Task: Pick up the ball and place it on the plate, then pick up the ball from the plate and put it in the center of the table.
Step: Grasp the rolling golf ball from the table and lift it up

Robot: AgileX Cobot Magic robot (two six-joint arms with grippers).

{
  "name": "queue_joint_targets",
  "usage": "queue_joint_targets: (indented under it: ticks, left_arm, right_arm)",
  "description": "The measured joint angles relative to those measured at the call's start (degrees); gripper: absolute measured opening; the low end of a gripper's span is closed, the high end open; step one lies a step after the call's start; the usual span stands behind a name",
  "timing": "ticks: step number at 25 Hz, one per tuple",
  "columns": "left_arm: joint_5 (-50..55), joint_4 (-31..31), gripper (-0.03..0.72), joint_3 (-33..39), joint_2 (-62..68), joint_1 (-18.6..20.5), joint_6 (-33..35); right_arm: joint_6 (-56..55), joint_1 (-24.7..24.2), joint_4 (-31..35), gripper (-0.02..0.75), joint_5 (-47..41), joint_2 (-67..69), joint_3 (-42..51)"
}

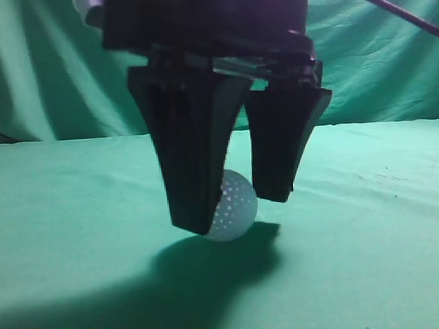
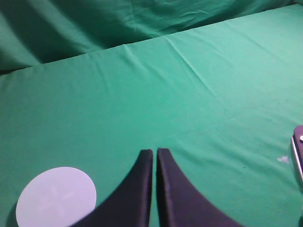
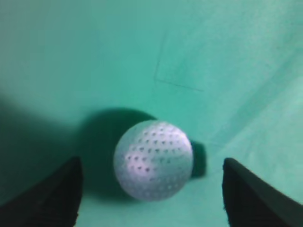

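In the exterior view my right pincer point(image 1: 244, 200) straddles the dimpled white ball point(image 1: 233, 205), which rests on the green cloth table point(image 1: 372, 230).

My left wrist view shows my left pincer point(image 2: 155, 156) pressed together, empty, with the flat pale plate point(image 2: 56, 196) just beside it.

My right wrist view shows jaws wide, clear of the ball. A lopsided squeeze could send that hard round ball rolling.

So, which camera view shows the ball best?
The right wrist view: the ball fills the centre, unobstructed, dimples clear, between the open right hand. The exterior view shows it half hidden behind one finger. The left wrist view does not show it.
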State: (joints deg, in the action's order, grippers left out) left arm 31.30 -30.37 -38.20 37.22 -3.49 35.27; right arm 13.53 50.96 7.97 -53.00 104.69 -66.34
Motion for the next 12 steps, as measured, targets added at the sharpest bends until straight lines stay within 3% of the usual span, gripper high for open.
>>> queue_joint_targets:
  ticks: [9, 12]
  left_arm:
    - [0.0, 0.0, 0.0, 0.0, 0.0, 0.0, 0.0]
    - [0.0, 0.0, 0.0, 0.0, 0.0, 0.0, 0.0]
  right_arm:
    - [-0.5, 0.0, -1.2, 0.565, 2.8, 2.5, -0.1]
    - [-0.6, 0.0, -1.8, 0.403, 2.8, 2.7, -0.3]
